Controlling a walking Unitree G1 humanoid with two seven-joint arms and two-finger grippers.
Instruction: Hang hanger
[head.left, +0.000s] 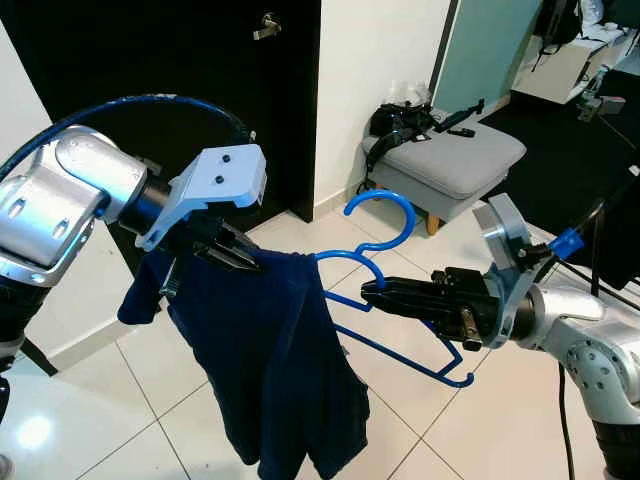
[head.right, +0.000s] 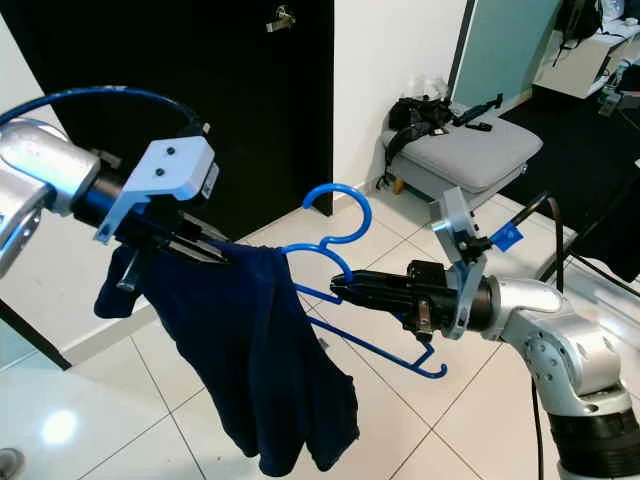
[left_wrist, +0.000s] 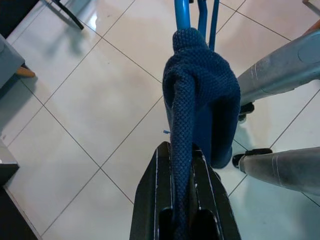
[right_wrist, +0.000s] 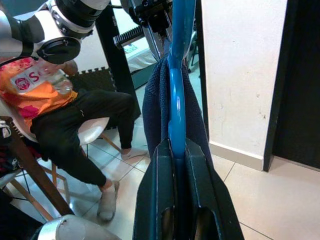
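We are clamping the hanger (head.left: 385, 262) in the right gripper (head.left: 368, 292), while the left gripper (head.left: 250, 262) is pinching the cloth (head.left: 275, 360) draped beyond its jaws. We are judging that level, steady arms should be keeping the hook (head.left: 385, 205) free.

Pale glossy tiled floor (head.left: 120, 420) underneath, crossed by dark grout lines, catching a bright glare at the near left. Standing on it against the white wall, a grey cushioned stool (head.left: 455, 160) on short wooden legs, with black straps and gear (head.left: 415, 122) heaped on its seat. In the right wrist view, a white chair (right_wrist: 95, 132) with a seated person (right_wrist: 60, 120) in an orange top and black trousers, one socked foot planted on the tiles. Beyond the stool, dark flooring (head.left: 560, 135) at the far right.
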